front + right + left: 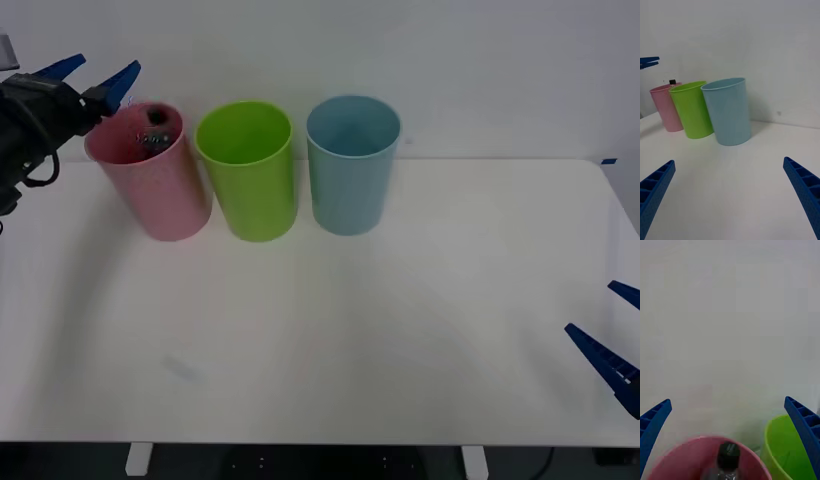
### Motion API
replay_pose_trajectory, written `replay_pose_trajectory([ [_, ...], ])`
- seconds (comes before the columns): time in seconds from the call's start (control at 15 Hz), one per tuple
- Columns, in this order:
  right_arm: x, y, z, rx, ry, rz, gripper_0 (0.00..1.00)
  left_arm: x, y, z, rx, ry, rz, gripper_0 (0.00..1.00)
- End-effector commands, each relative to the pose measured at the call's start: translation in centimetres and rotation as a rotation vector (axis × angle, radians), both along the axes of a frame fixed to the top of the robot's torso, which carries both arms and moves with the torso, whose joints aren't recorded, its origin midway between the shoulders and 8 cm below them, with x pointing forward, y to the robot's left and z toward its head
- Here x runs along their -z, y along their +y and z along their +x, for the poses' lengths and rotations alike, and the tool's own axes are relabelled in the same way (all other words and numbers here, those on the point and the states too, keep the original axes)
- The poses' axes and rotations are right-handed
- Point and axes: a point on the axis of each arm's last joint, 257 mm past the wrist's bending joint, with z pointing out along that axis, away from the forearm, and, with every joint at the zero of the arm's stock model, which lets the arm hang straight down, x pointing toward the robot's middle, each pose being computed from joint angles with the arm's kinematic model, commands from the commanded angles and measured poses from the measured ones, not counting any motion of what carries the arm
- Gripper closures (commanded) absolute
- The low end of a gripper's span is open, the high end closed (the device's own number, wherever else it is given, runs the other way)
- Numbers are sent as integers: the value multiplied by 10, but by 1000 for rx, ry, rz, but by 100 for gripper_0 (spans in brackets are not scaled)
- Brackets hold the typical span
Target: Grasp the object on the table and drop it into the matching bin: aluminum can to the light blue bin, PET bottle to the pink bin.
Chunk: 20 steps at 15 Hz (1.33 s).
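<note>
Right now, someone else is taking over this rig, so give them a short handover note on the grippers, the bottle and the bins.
Left gripper: open, empty, above the pink bin.
Right gripper: open, parked well above the table's right edge.
PET bottle: inside the pink bin, black cap up near the rim.
Light blue bin and green bin: nothing seen inside.
Done: bottle dropped in the matching bin.
Left: probably just pull the left arm back.
</note>
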Motion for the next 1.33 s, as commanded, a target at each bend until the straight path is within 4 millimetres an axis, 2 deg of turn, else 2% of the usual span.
replay_pose_trajectory([
  [0.07,0,0,0,0,0,0,0,3,6,-17,9,-15,-26,0],
  [0.4,0,0,0,0,0,0,0,20,26,-59,14,-20,-46,0],
  [0.8,0,0,0,0,0,0,0,49,55,-130,49,9,-46,0],
  [1.0,0,0,0,0,0,0,0,61,69,-159,38,22,-26,0],
  [1.33,0,0,0,0,0,0,0,85,63,-197,111,41,44,0],
])
